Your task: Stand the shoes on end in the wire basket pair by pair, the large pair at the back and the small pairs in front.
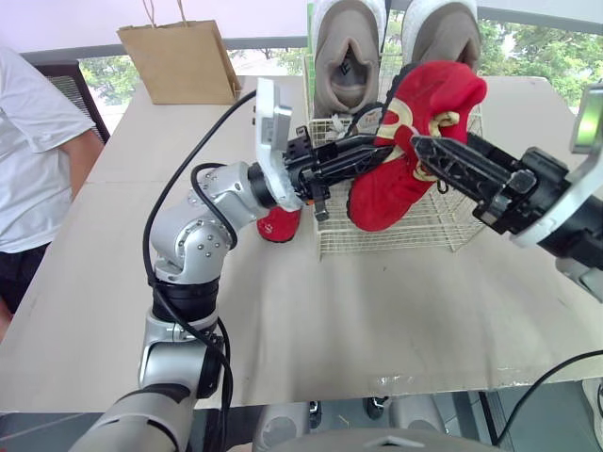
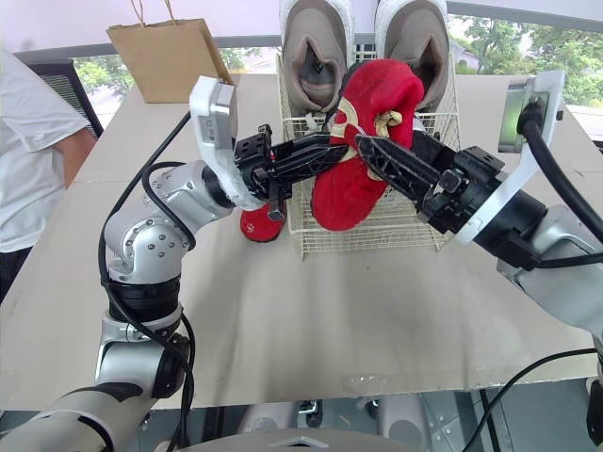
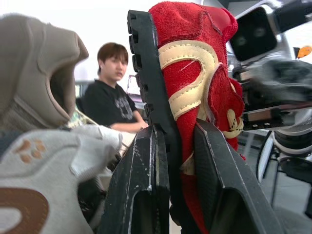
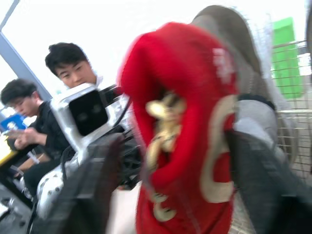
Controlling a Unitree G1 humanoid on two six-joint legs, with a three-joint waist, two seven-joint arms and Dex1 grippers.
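Red suede shoe (image 1: pixel 396 179), cream trim, black sole; L tool (image 3: pixel 176 141) clamped on it; R tool (image 4: pixel 175 141) grip unclear.

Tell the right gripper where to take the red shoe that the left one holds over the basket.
Grip the upper's two flanks just below the collar, coming from the robot's right. The red shoe hangs toe downward, its laced opening facing that way; the left gripper clamps the sole side, and the right gripper straddles those flanks, fingers apart.
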